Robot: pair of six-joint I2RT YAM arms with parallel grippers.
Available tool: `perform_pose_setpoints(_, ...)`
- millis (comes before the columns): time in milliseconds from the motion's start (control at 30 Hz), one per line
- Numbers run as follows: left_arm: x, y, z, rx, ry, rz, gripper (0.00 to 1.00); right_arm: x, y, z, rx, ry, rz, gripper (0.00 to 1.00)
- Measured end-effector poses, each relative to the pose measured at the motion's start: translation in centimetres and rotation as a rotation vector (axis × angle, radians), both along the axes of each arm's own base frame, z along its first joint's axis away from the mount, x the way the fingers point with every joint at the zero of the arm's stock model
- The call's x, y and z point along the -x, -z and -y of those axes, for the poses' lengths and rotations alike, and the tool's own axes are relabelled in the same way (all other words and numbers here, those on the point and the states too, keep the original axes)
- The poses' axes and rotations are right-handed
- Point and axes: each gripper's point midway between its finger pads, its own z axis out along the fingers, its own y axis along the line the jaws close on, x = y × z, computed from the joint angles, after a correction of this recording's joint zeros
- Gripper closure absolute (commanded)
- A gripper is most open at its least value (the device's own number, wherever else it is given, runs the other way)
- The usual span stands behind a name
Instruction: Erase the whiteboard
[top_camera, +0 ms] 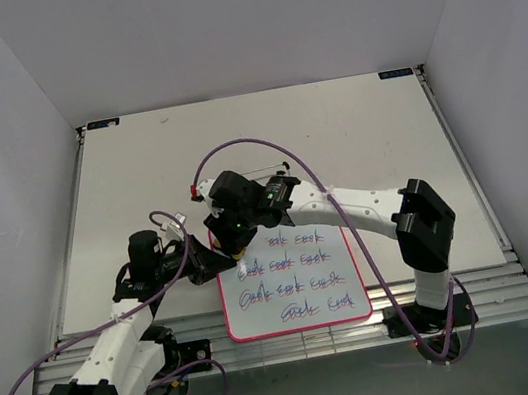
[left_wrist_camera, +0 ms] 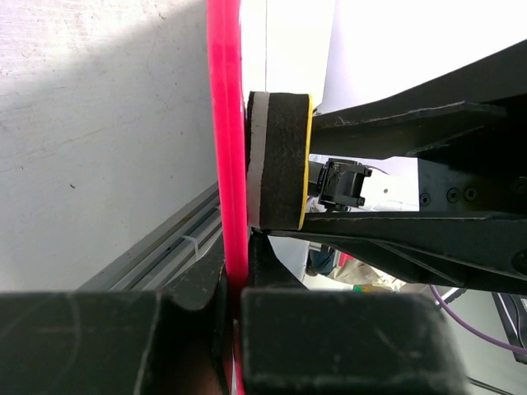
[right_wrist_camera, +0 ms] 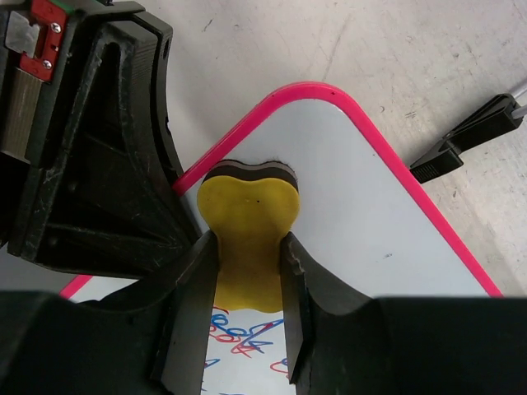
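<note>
At the table's near edge, between the two arm bases, sits the small rectangular whiteboard with rounded corners and a thin pink-red frame (top_camera: 264,321). Flat or slightly propped: can't tell. Rows of blue-red scribbles (top_camera: 303,277) cover its middle and near part, and the far strip reads white.

Left gripper (left_wrist_camera: 235,300): jaws pinched tight on the frame at the board's left edge, steadying it. Right gripper (right_wrist_camera: 249,241): jaws narrow, clamped on the small yellow foam eraser block with a dark felt face (right_wrist_camera: 247,210). The felt side is against the board near its far-left corner, just beside the frame.

Step in hand, my read: the wiping pass, barely begun, since nearly all marks remain. To do it well:
- Lay the felt flat on the board, not on an edge.
- Sweep along each row toward the right edge, overlapping passes, and work far to near.
- Hold the left pinch firm so the board can't skate under you.
- Start strokes clear of the left fingers.
- Go light and even. The foam looks squeezed in at the waist, so you could twist it out by bearing down hard.

A black rod-like piece (right_wrist_camera: 461,140) lies on the table just outside the frame near that corner. Don't let your strokes run off the board into it.

Containers: none shows in any view, so no contents to note.
</note>
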Motion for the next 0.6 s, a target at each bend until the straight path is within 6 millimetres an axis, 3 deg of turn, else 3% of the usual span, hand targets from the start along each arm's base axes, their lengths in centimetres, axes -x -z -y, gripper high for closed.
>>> perform_pose_setpoints(233, 0.1, 0.1, 0.0, 0.000, 0.000, -0.002, 1.00, -1.0, 0.6, 1.0, 0.004, 0.053, -0.020, 0.66)
perform_pose_setpoints(500, 0.3, 0.0, -0.1, 0.001, -0.004, 0.005, 1.00, -6.1, 3.3, 7.0, 0.063, 0.258, -0.045, 0.67)
perform_pose_setpoints(600, 0.3, 0.0, -0.1, 0.000, -0.004, 0.005, 1.00, -6.8, 3.9, 8.3, 0.069, 0.291, -0.054, 0.68)
